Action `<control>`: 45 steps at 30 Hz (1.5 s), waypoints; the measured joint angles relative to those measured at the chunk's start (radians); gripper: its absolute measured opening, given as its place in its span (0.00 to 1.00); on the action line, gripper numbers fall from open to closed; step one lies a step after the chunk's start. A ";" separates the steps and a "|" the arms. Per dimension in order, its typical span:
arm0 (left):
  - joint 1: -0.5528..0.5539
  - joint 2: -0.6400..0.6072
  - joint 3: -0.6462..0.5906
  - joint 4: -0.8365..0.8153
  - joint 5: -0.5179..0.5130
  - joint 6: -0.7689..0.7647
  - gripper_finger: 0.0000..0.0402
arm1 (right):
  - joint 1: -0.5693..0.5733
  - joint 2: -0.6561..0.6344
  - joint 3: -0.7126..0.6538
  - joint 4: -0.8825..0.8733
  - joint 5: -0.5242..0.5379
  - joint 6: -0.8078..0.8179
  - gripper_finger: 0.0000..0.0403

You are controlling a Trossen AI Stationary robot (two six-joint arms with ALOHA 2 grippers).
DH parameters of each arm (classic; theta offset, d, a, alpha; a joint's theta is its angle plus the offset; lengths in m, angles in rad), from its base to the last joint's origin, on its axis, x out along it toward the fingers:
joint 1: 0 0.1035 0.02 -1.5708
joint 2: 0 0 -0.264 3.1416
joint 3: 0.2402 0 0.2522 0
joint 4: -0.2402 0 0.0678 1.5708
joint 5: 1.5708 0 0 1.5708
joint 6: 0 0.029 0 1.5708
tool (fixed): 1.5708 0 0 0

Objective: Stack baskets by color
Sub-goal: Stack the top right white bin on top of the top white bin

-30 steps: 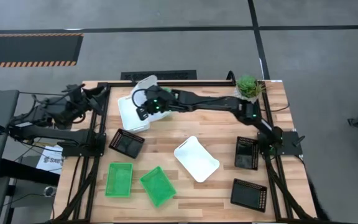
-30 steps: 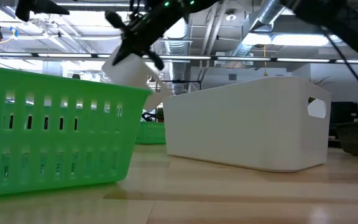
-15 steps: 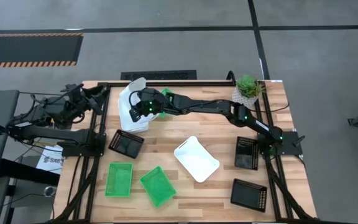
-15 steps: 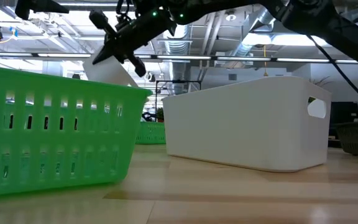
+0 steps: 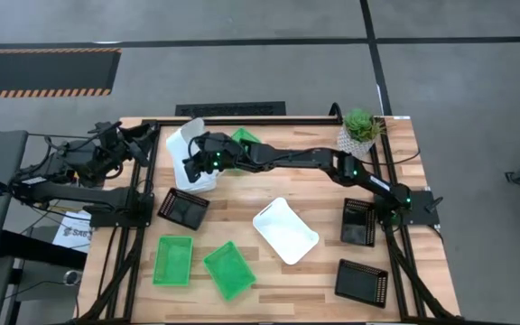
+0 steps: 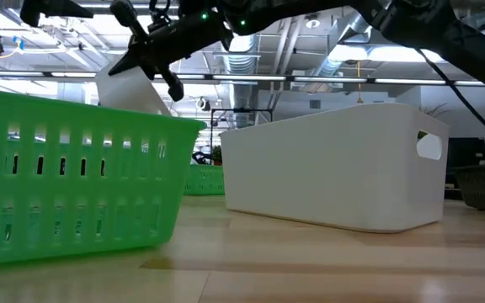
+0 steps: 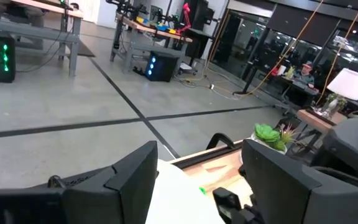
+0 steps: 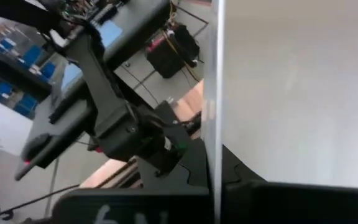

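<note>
The right claw (image 5: 199, 162), clamped on a white basket (image 5: 185, 149), has carried it toward the table's far-left corner, uncovering a green basket (image 5: 243, 138); the left claw (image 7: 197, 180) waits wide.

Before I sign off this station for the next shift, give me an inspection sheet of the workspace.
Surface: wooden table, dark frame rails.
Job's things: white basket tilted, held up at the far left; another white basket; green baskets near; black baskets right; one black basket left.
Clutter: potted plant.
Grippers: right tool shut on the white basket; left tool open, parked.
Cables: along the left arm.
Surroundings: grey floor, striped mat.
</note>
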 joint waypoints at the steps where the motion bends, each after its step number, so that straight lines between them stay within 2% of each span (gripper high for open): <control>1: 0.000 0.000 0.000 0.000 0.000 0.000 0.56 | 0.000 0.002 0.000 -0.005 -0.001 -0.003 0.00; 20: 0.000 0.000 0.000 -0.008 -0.006 0.000 0.56 | -0.004 0.020 -0.002 -0.222 0.030 0.030 0.00; 29: 0.000 0.000 0.000 -0.008 -0.006 0.000 0.56 | -0.003 0.019 -0.002 -0.379 0.034 -0.010 0.00; 45: 0.000 0.000 0.000 -0.008 -0.009 -0.001 0.56 | -0.001 0.011 0.010 -0.499 0.036 -0.117 0.00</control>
